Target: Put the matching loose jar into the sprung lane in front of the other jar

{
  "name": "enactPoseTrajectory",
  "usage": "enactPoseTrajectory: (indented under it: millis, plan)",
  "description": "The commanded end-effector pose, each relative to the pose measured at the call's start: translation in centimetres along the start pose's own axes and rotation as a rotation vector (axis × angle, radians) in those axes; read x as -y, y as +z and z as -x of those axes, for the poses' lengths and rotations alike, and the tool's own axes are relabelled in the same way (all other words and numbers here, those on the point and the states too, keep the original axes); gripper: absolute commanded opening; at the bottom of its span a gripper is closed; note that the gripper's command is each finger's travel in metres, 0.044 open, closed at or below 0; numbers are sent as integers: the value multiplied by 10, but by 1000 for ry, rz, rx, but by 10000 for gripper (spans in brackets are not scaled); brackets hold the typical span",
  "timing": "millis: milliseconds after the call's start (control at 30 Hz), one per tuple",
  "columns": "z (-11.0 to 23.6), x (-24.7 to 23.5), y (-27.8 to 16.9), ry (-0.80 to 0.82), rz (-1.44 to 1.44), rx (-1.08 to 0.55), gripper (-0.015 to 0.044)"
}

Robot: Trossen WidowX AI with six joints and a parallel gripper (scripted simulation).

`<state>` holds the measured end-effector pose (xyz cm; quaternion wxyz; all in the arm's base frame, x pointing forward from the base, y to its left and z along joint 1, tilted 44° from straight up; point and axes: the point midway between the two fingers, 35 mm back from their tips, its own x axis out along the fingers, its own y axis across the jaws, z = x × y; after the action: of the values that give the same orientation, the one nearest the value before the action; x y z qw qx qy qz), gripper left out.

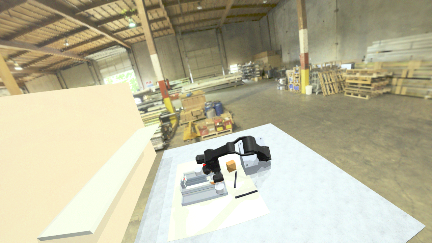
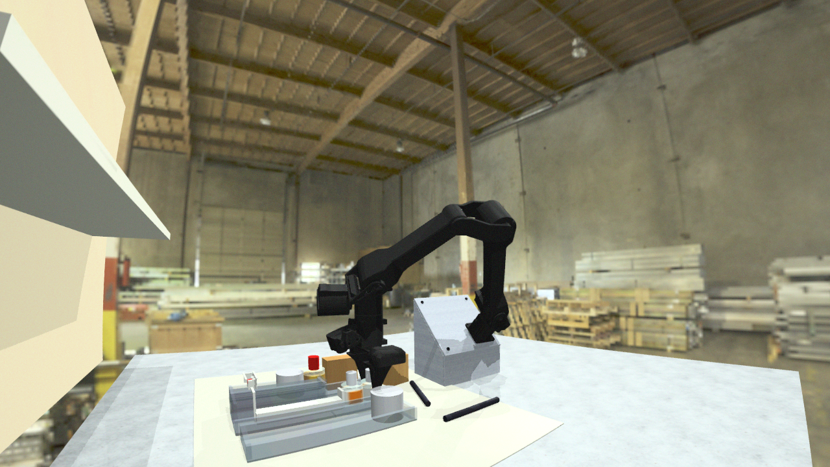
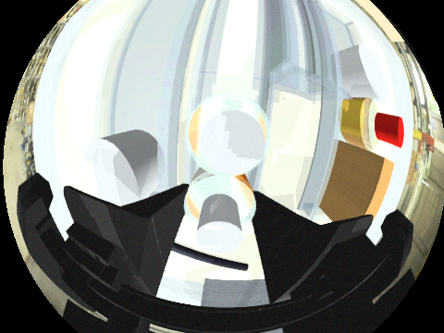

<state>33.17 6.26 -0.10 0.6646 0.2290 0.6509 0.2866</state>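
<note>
My gripper [image 3: 220, 193] [image 2: 375, 385] points down at the front end of the sprung lane [image 2: 296, 408] [image 3: 238, 46], shut on a grey-capped jar [image 3: 219, 231] with orange in it. That jar looks upright and shows mostly as a cap [image 2: 367, 375]. A like jar [image 2: 351, 378] [image 3: 231, 141] with a grey cap and orange contents stands in the lane, directly behind the held one. The two overlap in the wrist view, so I cannot tell whether they touch. The held jar's base, the front stop and the pusher plate are not clearly visible. The red-capped jar [image 2: 313, 362] [image 3: 356, 121] stands off to the side.
Grey cylinders [image 1: 219, 188] [image 2: 387, 401] [image 1: 197, 171] [image 2: 288, 378] stand on both sides of the lane. An orange-brown block [image 1: 231, 166] [image 3: 353, 180] is near the arm base [image 2: 429, 348]. Two black rods [image 1: 235, 179] [image 2: 471, 409] lie in front.
</note>
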Motion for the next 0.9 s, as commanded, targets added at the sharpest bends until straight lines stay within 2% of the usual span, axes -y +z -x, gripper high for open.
enactPoseTrajectory:
  millis: [0,867]
  plan:
    - [0,-2,1,10,10,9,0]
    - [0,-2,-3,10,10,9,0]
